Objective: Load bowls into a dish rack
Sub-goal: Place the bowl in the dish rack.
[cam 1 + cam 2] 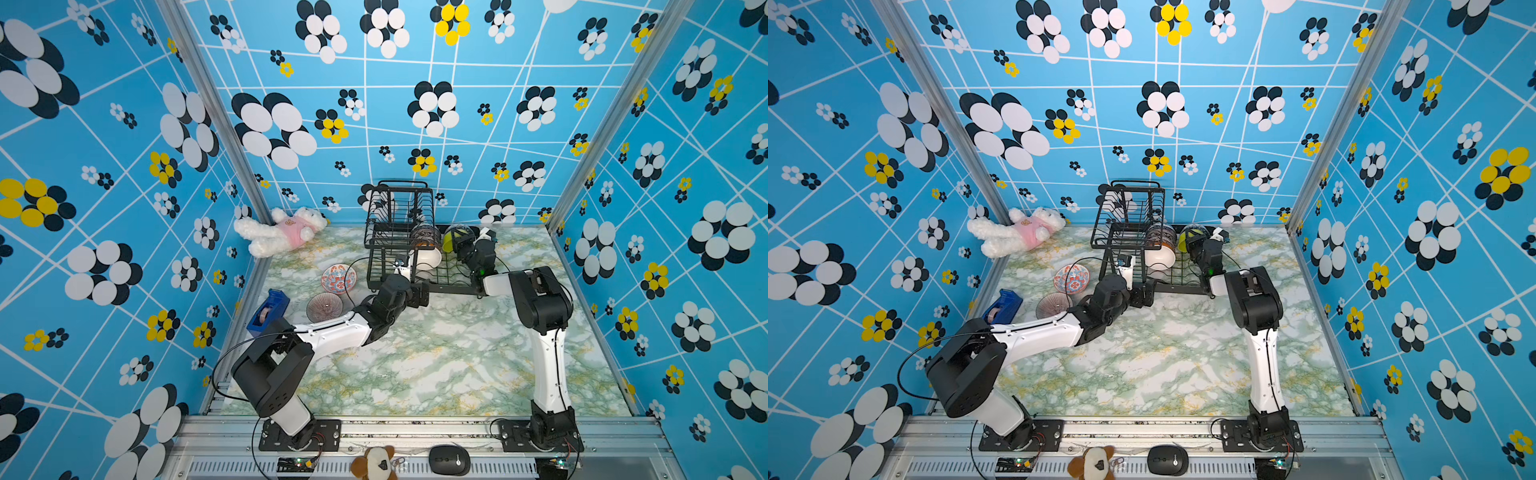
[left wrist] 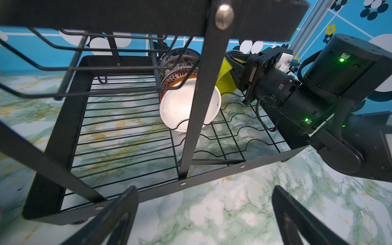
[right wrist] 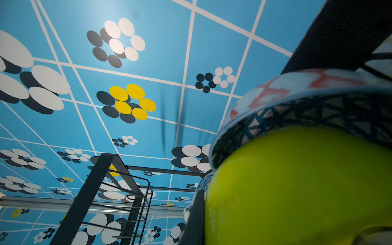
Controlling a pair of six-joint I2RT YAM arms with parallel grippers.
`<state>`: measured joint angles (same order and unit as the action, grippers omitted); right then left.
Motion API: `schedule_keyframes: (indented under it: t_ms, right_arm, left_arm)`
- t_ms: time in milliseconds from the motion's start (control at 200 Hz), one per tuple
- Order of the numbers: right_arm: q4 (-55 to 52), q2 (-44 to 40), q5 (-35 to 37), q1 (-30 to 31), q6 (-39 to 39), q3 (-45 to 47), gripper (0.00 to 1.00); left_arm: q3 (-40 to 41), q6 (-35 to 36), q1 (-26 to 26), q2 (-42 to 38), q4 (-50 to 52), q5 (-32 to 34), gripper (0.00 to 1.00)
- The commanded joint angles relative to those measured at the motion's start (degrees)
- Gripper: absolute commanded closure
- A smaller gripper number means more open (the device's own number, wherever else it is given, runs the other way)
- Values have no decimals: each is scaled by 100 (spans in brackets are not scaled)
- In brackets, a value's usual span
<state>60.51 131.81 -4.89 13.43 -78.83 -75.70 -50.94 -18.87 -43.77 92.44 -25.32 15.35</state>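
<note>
Lime green bowl [image 1: 448,242] is clenched in the right claw [image 1: 460,237] at the far right of the dish rack [image 1: 449,287], beside the patterned bowls [image 2: 180,63], so next it probably must be seated in a slot and freed; the left claw [image 2: 204,188] hangs released and empty.

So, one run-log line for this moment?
right gripper: shut on lime green bowl at dish rack | left gripper: open | floral bowl, ribbed bowl: on table

In the right wrist view, the round lime green bowl [image 3: 297,180] is blurred and cut off at the edge. The black wire dish rack [image 2: 204,84] bars partly hide the stacked patterned bowls [image 2: 182,63].
</note>
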Motion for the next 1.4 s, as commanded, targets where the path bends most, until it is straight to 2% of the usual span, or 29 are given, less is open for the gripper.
schedule_keyframes:
  t_ms: [0, 165, 585, 895, 1160, 1395]
  right_arm:
    - [-214, -94, 169, 72, -84, 118, 100]
    - [-619, -252, 214, 63, -177, 196, 97]
    - [-1100, -519, 216, 63, -285, 308, 64]
    - [-1188, -932, 190, 46, -272, 501, 46]
    - [-1155, -1399, 136, 12, -374, 896, 26]
    - [-1128, -2108, 28, -16, -279, 1531, 0]
  left_arm:
    - [77, -91, 53, -178, -122, -93, 1]
    - [74, -138, 56, -197, -87, -120, 1]
    - [116, -253, 47, -362, 9, -173, 1]
    - [190, -396, 52, -638, 319, -182, 1]
    - [208, -527, 29, -905, 717, -165, 1]
    - [131, -628, 15, -1319, 1609, 124, 1]
